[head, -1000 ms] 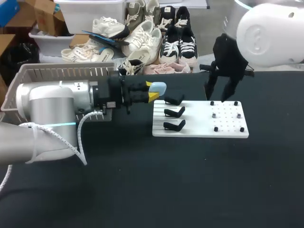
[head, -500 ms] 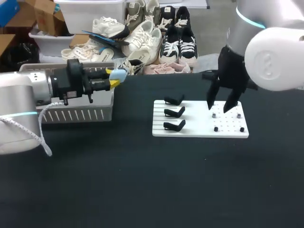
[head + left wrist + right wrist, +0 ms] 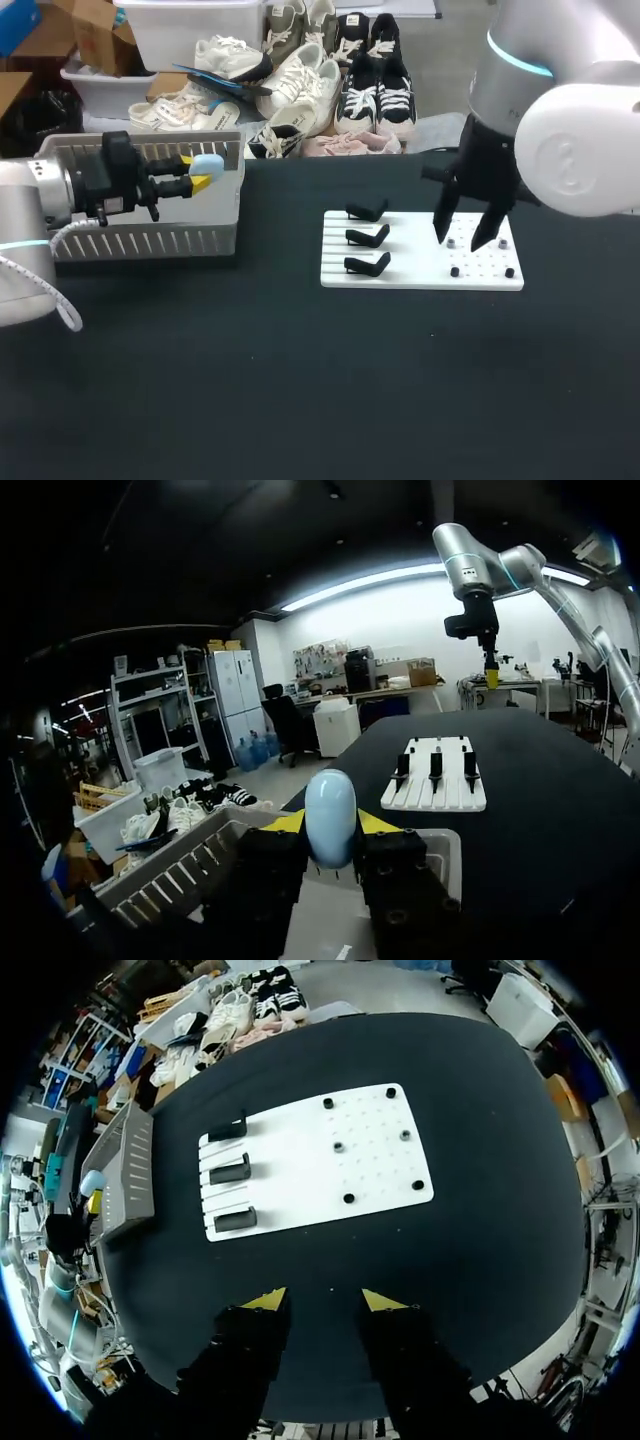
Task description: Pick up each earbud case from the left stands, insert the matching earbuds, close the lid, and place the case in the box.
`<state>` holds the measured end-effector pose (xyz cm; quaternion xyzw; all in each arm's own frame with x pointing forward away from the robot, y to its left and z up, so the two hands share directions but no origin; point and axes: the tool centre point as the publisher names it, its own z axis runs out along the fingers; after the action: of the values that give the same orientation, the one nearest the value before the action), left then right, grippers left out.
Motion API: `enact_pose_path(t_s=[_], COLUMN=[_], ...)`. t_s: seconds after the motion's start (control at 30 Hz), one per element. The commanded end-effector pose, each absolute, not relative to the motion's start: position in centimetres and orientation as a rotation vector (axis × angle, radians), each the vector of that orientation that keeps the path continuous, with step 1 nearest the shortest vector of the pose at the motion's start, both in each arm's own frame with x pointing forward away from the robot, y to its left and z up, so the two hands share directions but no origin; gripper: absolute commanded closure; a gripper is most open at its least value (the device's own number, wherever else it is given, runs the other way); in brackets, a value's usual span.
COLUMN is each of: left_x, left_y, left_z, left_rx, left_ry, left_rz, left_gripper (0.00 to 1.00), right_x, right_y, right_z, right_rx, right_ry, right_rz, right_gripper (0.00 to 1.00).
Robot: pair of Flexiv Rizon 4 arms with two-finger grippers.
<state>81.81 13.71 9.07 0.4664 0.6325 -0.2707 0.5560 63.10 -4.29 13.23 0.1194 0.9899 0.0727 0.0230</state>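
In the head view the left gripper (image 3: 197, 172) pinches the light blue earbud case (image 3: 208, 162) between its yellow tips and holds it over the white slatted box (image 3: 150, 242), probably to release it inside. The three black stands (image 3: 367, 237) on the white board (image 3: 420, 272) are empty, so I judge this is the last case. The right gripper (image 3: 462, 232) hangs over the board, fingers spread, holding nothing. In the left wrist view the case (image 3: 330, 818) stands upright between both fingers, above the box (image 3: 170, 870). In the right wrist view the right gripper (image 3: 325, 1302) has its fingers apart, high above the board (image 3: 300, 1175).
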Motion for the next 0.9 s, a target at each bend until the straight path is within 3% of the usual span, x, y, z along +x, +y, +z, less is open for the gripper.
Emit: enact_pose_path(t_s=[0.03, 0.3, 0.37, 0.4, 0.9], left_x=[83.4, 83.3, 83.1, 83.0, 79.5], left_y=[14.0, 14.6, 14.6, 14.6, 11.3], left_z=[7.8, 6.9, 6.9, 6.9, 10.9], left_rx=[1.121, 1.113, 1.113, 1.115, 1.143], left_ry=[1.489, 1.524, 1.525, 1.526, 1.413], left_rz=[-0.684, -0.705, -0.71, -0.714, -0.714], left_gripper=[1.0, 1.0, 0.44, 0.0, 0.0], right_x=[62.3, 62.4, 62.4, 62.5, 62.6], right_y=[-4.1, -3.4, -3.2, -3.2, -5.7], right_z=[13.3, 12.9, 12.9, 12.8, 14.3], right_rx=[0.385, 0.391, 0.383, 0.379, 0.352], right_ry=[3.034, 3.05, 3.052, 3.053, 2.961], right_rz=[0.209, 0.202, 0.203, 0.204, 0.236], right_gripper=[0.59, 0.59, 0.58, 0.58, 0.58])
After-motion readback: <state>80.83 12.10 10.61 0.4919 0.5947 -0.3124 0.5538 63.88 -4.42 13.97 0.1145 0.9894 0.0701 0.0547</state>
